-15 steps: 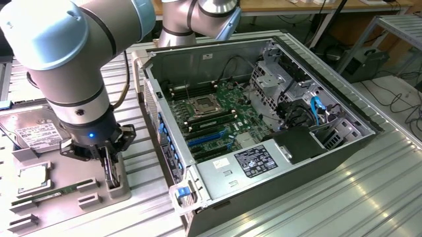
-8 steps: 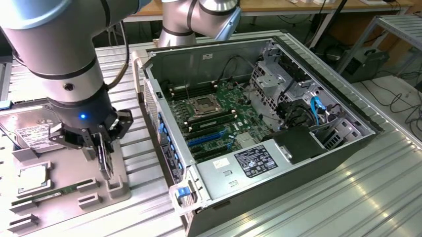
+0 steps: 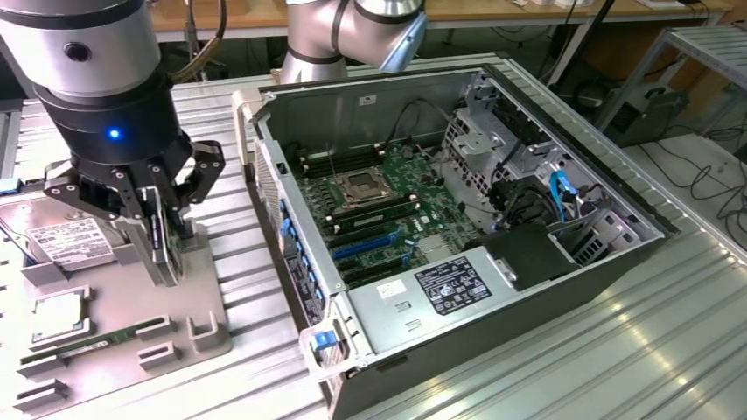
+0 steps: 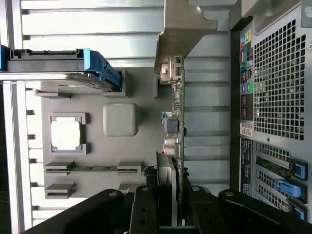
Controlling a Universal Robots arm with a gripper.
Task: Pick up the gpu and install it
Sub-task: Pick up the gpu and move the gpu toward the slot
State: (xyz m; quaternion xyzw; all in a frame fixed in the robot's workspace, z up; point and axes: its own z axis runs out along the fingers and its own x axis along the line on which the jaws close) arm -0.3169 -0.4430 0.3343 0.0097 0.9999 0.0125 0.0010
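Pinched between the gripper (image 4: pixel 171 204) fingers (image 4: pixel 146 207), the gpu (image 4: pixel 174 122) stands on edge, its pale bracket (image 4: pixel 183 29) at the end away from them. It sits at the grey parts tray (image 3: pixel 205 289) on the exterior view's left. The hard drive (image 3: pixel 70 241), processor (image 3: pixel 59 317) and memory stick (image 3: pixel 100 341) lie further left. The open computer case (image 3: pixel 526 324) stands to the right.

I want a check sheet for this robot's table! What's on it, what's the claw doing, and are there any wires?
Surface: ribbed metal table with a grey parts tray on it.
Job's things: gpu standing on edge in the tray; open computer case beside it, motherboard showing.
Clutter: hard drive, memory stick, square silver chip in the tray.
Grippers: gripper shut on the gpu.
Cables: blue cable inside the case; black cables on the floor.
Surroundings: wooden bench behind.
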